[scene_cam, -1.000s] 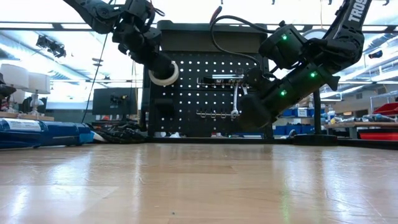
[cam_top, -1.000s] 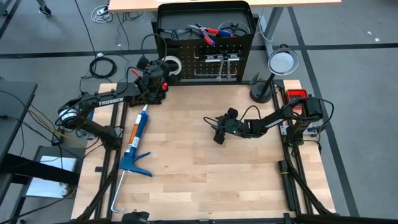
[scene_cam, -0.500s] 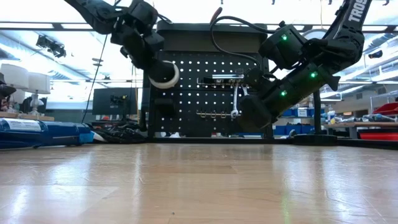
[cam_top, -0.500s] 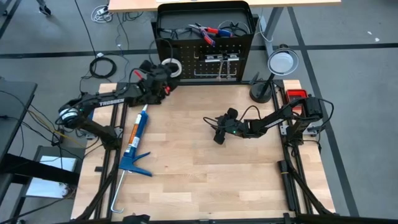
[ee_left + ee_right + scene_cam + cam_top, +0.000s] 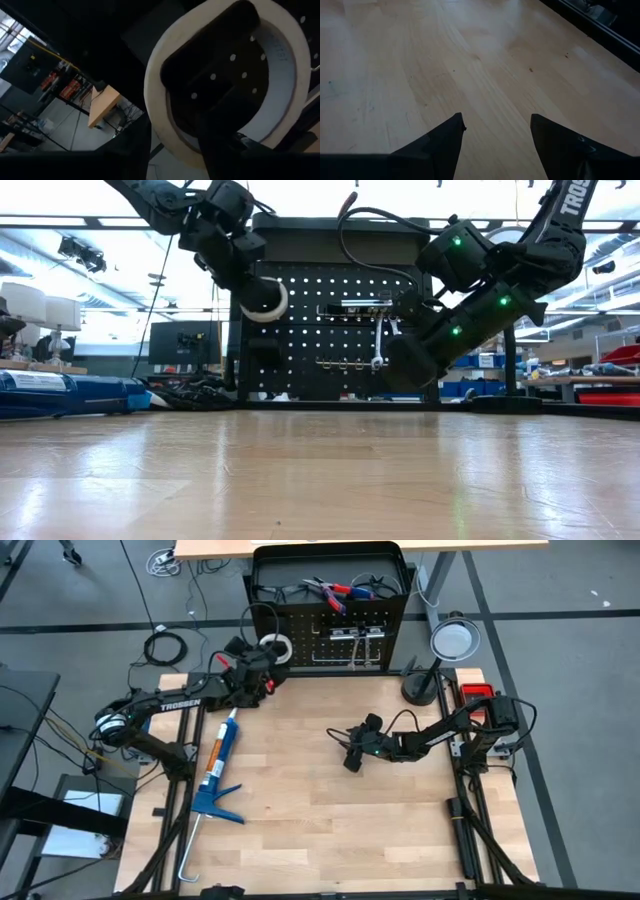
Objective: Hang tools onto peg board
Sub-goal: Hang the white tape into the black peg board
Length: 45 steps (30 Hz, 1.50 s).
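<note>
Left hand (image 5: 268, 652) w/ tape roll (image 5: 264, 300) at peg board (image 5: 330, 330), wood table (image 5: 330, 810)

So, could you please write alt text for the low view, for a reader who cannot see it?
The left pincer holds a white tape roll against the upper left of the black peg board, where a silver wrench hangs. The right pincer hovers open over the wooden table.

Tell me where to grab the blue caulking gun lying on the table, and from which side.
Grip the caulking gun across its straight blue tube, coming from above with the left gripper once free. It lies flat; the tube is even, whereas the handle and rod end look awkward.
</note>
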Each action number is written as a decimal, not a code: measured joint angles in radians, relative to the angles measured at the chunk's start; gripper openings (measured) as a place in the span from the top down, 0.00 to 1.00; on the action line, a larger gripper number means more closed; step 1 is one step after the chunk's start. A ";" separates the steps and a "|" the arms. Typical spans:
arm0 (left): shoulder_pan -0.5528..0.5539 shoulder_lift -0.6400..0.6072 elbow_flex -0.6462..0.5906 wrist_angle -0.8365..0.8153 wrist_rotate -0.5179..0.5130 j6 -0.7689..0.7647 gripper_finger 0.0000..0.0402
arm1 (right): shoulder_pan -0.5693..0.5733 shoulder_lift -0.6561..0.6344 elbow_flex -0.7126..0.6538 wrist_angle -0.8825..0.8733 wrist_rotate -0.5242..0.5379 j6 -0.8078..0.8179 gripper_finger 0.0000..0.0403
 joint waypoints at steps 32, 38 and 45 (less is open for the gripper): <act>0.009 -0.002 0.001 0.075 0.112 -0.191 0.46 | 0.000 0.000 0.000 0.000 -0.017 0.000 0.40; 0.009 -0.002 0.001 0.072 0.114 -0.275 0.46 | 0.000 0.000 0.000 -0.001 -0.017 0.000 0.40; 0.008 -0.001 0.002 -0.006 0.105 -0.237 0.46 | 0.000 0.000 0.000 -0.002 -0.025 0.000 0.40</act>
